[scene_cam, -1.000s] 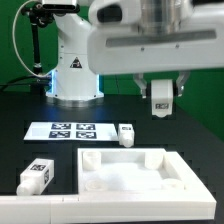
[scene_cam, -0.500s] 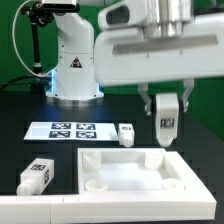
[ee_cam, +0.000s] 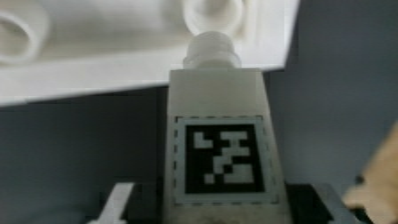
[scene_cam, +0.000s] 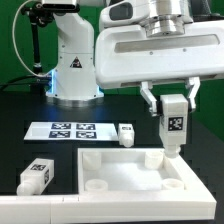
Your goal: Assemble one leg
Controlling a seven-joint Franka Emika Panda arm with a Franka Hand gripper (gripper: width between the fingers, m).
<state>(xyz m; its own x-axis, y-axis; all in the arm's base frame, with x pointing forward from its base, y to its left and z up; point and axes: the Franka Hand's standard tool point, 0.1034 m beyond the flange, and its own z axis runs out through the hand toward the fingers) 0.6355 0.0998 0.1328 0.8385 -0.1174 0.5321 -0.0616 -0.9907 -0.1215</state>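
Gripper (scene_cam: 172,103): clamped on upright leg (scene_cam: 174,122)
Unclear: whether leg's tip touches panel (scene_cam: 120,160) below
Nearby: spare leg (scene_cam: 126,134), apart, toward exterior view's left of gripper

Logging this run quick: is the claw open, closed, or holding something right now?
Claw: closed on a tagged white leg, held upright over a corner of the white panel.

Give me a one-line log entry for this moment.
phase: leg insertion | hand: shut on leg, upright | position: tip at panel corner socket | seated: not yet
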